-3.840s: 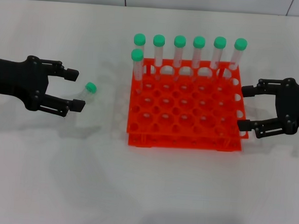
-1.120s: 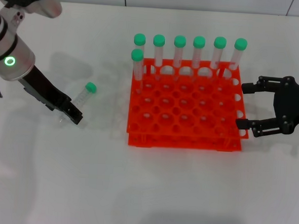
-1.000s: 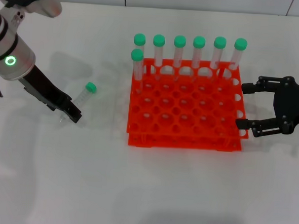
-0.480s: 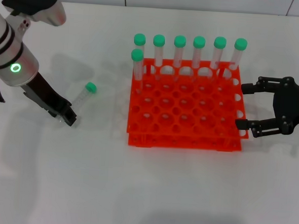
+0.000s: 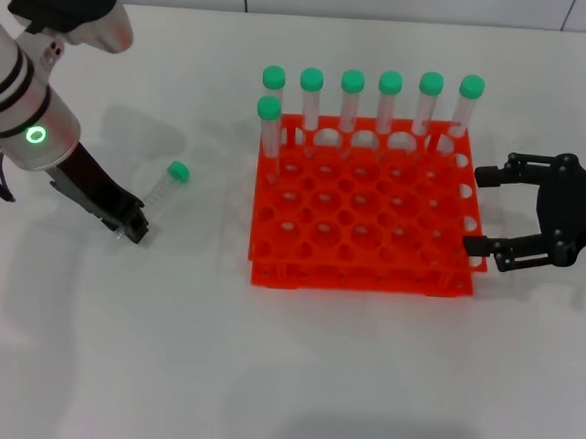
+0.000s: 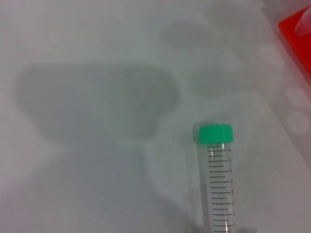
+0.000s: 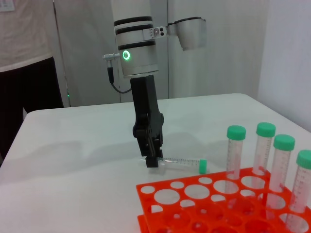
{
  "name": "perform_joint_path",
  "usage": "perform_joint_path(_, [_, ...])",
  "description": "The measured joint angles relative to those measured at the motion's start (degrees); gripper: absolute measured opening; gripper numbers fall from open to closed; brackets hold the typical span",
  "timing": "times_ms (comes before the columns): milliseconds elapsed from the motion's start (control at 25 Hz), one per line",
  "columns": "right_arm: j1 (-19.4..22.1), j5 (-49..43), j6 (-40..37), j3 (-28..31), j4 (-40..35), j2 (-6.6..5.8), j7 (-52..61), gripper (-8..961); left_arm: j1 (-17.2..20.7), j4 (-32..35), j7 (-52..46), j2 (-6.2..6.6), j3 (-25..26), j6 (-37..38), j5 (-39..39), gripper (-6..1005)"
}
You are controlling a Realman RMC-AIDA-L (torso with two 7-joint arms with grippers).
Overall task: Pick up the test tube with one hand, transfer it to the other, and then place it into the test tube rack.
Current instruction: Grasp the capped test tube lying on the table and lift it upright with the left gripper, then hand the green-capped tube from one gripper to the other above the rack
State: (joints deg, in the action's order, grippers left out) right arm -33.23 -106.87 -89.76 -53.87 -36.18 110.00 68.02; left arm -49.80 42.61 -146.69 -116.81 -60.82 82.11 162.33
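Your test tube rack [image 5: 365,208] carries seven green-capped tubes [image 5: 351,104] upright along its far edge. Left of the rack, the test tube [image 5: 159,191] lies flat on the table [image 5: 284,368], cap toward the rack's far corner. Your left gripper [image 5: 133,225] is at its clear end, fingers unreadable. Right gripper [image 5: 485,211] waits beside the rack, fingers apart.

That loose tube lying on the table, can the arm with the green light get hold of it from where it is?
Probably yes: the left gripper is down at the bottom end of the test tube, nothing lying between them. The right gripper waits beside the test tube rack.
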Motion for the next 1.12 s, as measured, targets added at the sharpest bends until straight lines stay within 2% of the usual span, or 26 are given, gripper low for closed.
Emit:
perform_joint_path(120, [0.14,0.0,0.02,0.17,-0.17,0.03,-0.02,869,-0.02,0.0,0.0,0.0,-0.17,-0.02,0.0,455])
perform_joint_path(320, [0.17,0.0,0.03,0.34,-0.2,0.04,-0.05,869,-0.05,0.03,-0.01,-0.04,-0.68,-0.03,-0.04,206])
perform_joint_path(560, [0.21,0.08,0.02,0.38,-0.21,-0.02,-0.07,869,-0.01,1.92,-0.09,-0.1,-0.04,-0.18,-0.47,185])
perform_joint_path(760, [0.41,0.31,-0.15,0.35,-0.21,-0.35,0.07,869,2.13,11.54,-0.43,-0.96,0.73,0.42,-1.76,188])
perform_joint_path(840, [0.57,0.47,-0.12,0.35,-0.25,-0.45,0.07,869,4.1,17.91,-0.18,-1.22,0.76,-0.05,-5.52,189])
perform_joint_path(960, [0.67,0.53,-0.06,0.35,-0.3,-0.47,0.0,869,5.35,20.96,1.05,-1.35,0.6,-1.44,-8.67,191])
perform_joint_path(1120, [0.79,0.53,0.0,0.43,-0.3,-0.49,0.0,869,7.06,24.4,3.98,-2.15,0.27,-5.09,-12.21,194])
